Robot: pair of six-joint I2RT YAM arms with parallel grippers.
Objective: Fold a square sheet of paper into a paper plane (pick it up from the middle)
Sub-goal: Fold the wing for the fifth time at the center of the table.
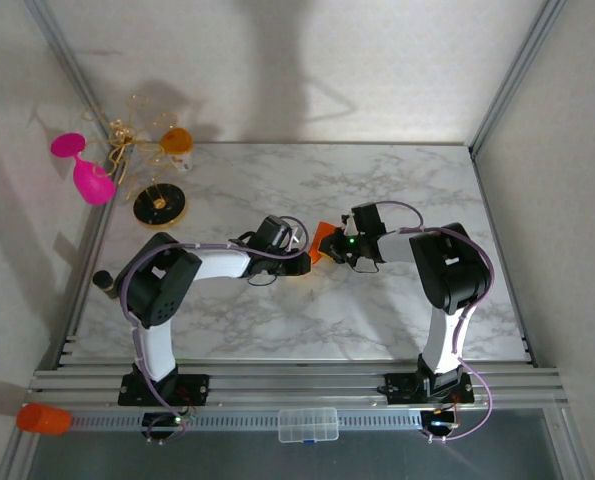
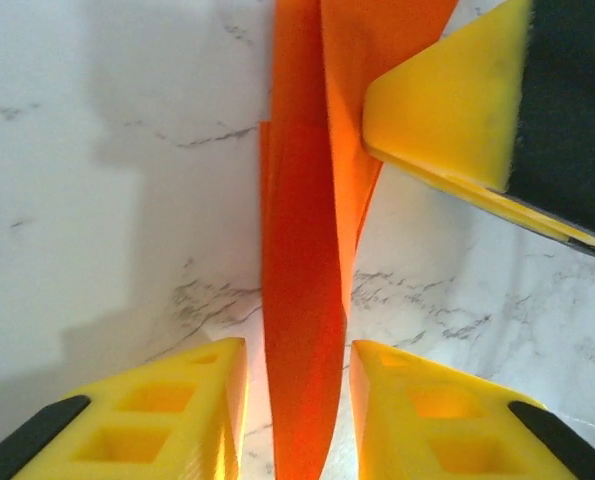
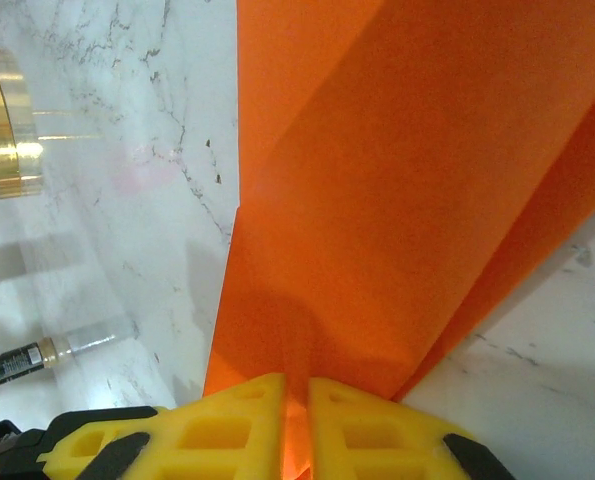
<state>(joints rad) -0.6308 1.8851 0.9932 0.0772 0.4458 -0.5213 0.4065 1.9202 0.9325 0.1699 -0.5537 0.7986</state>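
Right gripper (image 3: 297, 388) is pinching the square sheet of paper (image 3: 397, 200), already a creased angular shape, and is holding it over the middle of the marble table (image 1: 377, 310) between the two arms. Left gripper (image 2: 297, 352) is straddling the folded edge with its jaws apart, not visibly clamping. Judged thin, light, limp and easily crumpled, the paper is calling for a gentle grip along the crease, near its middle.

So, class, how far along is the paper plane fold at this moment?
Done: the orange sheet of paper is already creased into long layers. In hand: the right gripper pinches its end, and it runs between the fingers of the left gripper. Left: it is no pointed dart yet, so more folds remain.
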